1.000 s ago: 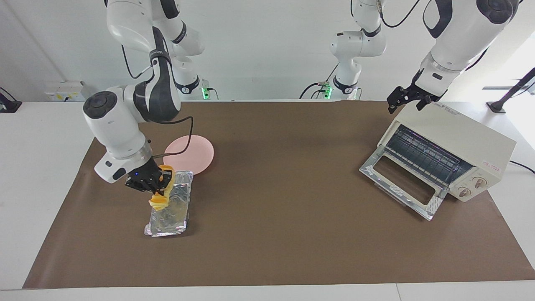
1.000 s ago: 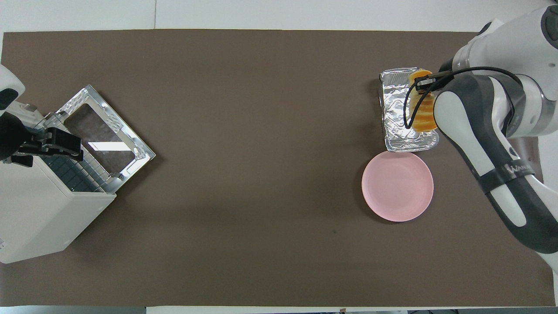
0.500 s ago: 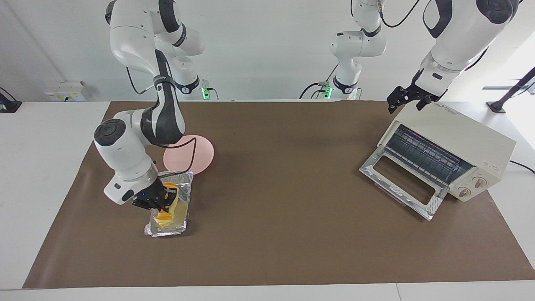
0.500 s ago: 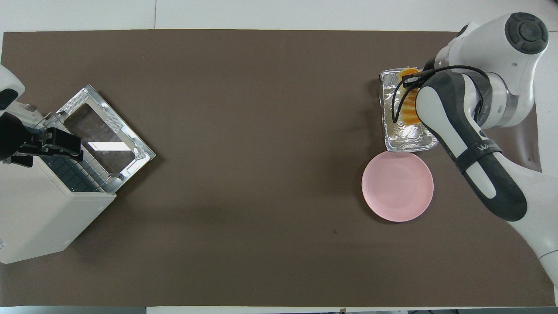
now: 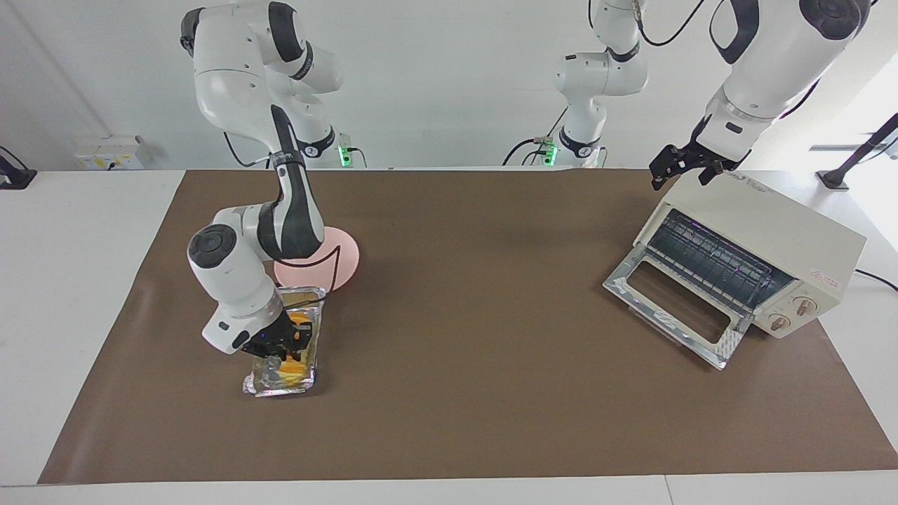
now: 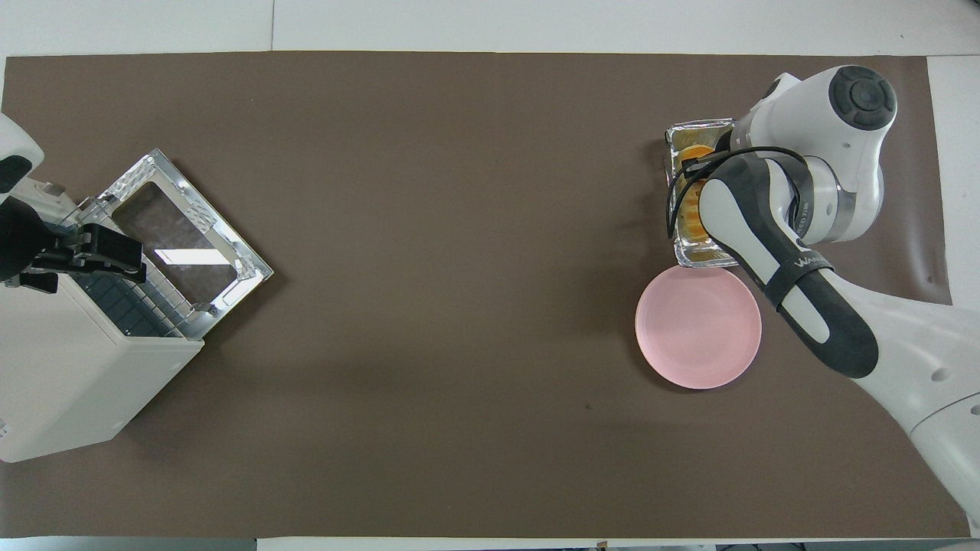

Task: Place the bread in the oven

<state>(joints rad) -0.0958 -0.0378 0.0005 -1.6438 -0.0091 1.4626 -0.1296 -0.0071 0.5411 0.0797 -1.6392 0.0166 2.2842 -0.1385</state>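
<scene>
Right gripper [image 5: 284, 341] low in the foil tray [image 5: 263, 384], over the bread [image 5: 293, 364]

Whether its fingers still clamp the loaf cannot be told; the bread lies in the tray, which sits just beside the pink plate [image 5: 346, 263], farther from the robots. At the other end of the table the left gripper [image 5: 686, 167] hangs spread wide over the top of the oven [image 5: 772, 231], whose door [image 5: 673, 308] is dropped open

A white counter [image 5: 70, 294] carries a wide brown mat [image 5: 477, 393] that covers most of its top. At twelve o'clock in the facing view stands a plain pale wall [image 5: 449, 84]. At nine o'clock a white socket box [image 5: 109, 153] sits against it. Bright daylight washes in at three o'clock.
</scene>
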